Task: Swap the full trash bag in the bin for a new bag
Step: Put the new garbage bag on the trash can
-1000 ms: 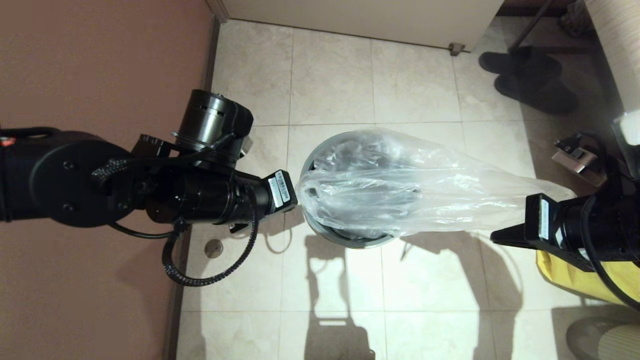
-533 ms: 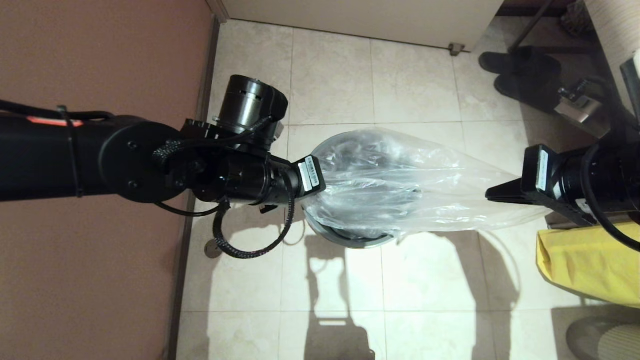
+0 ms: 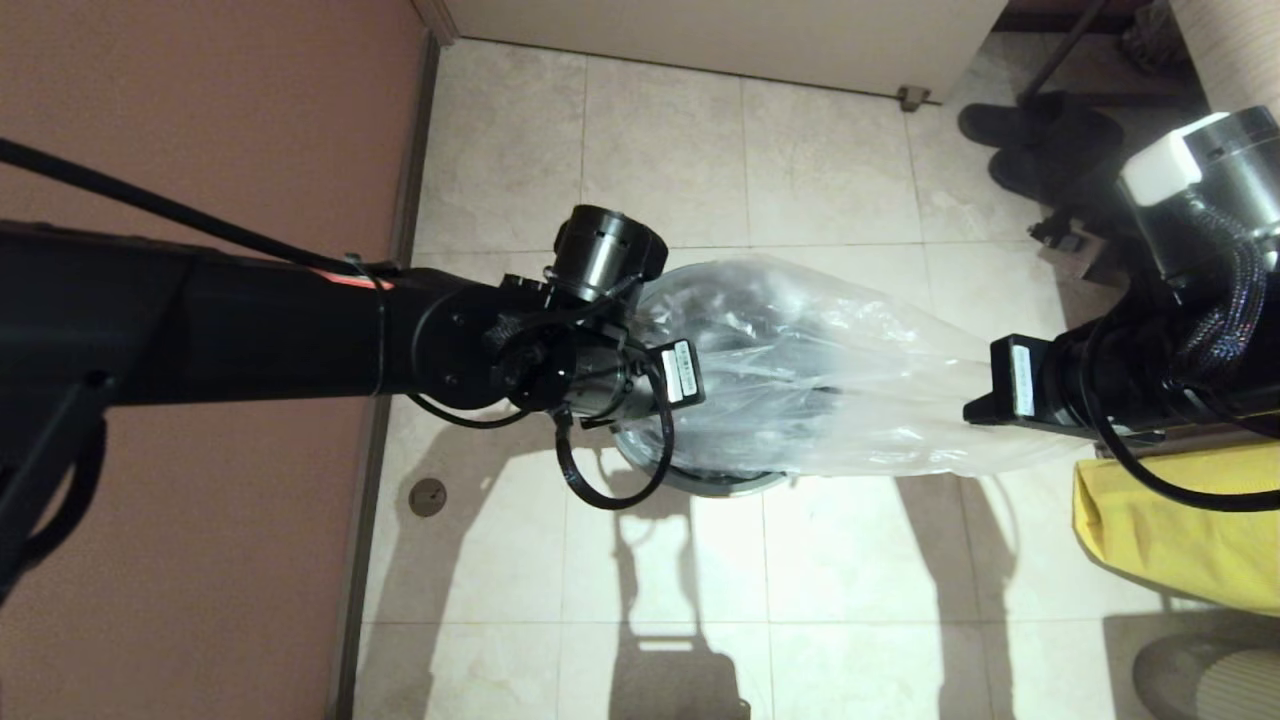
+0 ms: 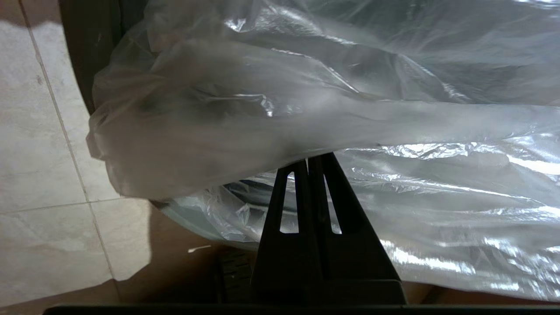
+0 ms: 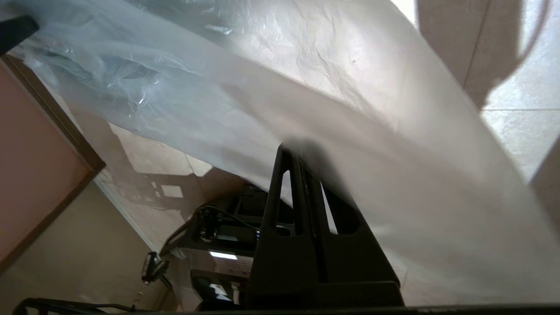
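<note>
Head view: both arms reach in from either side toward the bin (image 3: 700, 478), which stands on the tiled floor (image 3: 660, 140) with only a strip of its grey rim showing. The left arm stretches level from the wall side, wrist bent so that the left gripper (image 3: 700, 395) disappears behind the near edge of the new bag (image 3: 820, 390). The right arm comes in from the opposite side, and the right gripper (image 3: 960, 410) meets the bag's tapered far end.

The bag lies stretched between the two, billowing over the bin's mouth and hiding almost all of its inside.

In the left wrist view the left gripper (image 4: 311, 158) has its two fingers pressed flat together, tips tucked under a fold of the bag (image 4: 306, 109), pinching it. The right wrist view shows the same: the right gripper (image 5: 297, 146) has its fingers together, with the plastic (image 5: 350, 109) draped over the tips. The exact pinch point is veiled by film in both.

A yellow bag (image 3: 1160, 520) sits at the frame's edge, cut off, partly behind the right arm.
</note>
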Robot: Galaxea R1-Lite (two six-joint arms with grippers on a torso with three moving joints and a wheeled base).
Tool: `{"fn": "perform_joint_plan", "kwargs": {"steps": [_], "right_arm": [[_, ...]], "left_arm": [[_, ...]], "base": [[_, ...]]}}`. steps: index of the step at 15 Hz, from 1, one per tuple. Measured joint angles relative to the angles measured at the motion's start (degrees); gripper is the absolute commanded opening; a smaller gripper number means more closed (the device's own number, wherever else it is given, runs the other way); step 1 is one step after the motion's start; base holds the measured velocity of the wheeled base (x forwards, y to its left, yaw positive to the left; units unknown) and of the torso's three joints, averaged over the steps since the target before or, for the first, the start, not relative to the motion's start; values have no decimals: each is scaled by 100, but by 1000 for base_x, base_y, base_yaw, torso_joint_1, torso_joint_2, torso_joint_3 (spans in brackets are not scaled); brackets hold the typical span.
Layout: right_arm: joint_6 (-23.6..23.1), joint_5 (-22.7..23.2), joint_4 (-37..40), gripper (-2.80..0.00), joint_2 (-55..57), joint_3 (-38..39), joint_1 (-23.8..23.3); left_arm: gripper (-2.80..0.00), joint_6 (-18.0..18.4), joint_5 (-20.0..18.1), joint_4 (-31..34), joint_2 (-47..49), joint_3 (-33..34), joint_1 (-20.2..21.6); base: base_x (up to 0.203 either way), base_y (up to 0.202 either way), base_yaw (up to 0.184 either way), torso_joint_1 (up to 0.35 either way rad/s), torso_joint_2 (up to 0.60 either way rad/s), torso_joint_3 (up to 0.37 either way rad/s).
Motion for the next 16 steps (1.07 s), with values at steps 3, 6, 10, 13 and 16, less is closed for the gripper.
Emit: {"fn": "perform_joint_plan", "kwargs": {"steps": [3, 6, 10, 13, 16], "right_arm": [[-59, -26, 45, -280, 74, -117, 10], [-58, -28, 152, -280, 69, -224, 16], [-52, -51, 425, -280, -23, -238, 20], [-49, -86, 513, -280, -115, -221, 11], [41, -144, 828, -280, -216, -139, 11]], "left_arm": [[-280, 12, 77, 20, 22, -71, -13], [-280, 5, 104, 111, -437, -56, -307], [-280, -8, 357, 201, -753, 295, -827], [-280, -41, 436, 182, -529, 390, -894], [-280, -38, 447, 83, -293, 382, -898]], "base": [[0, 0, 0, 0, 0, 0], [0, 0, 0, 0, 0, 0], [0, 0, 0, 0, 0, 0], [0, 0, 0, 0, 0, 0], [0, 0, 0, 0, 0, 0]]}}
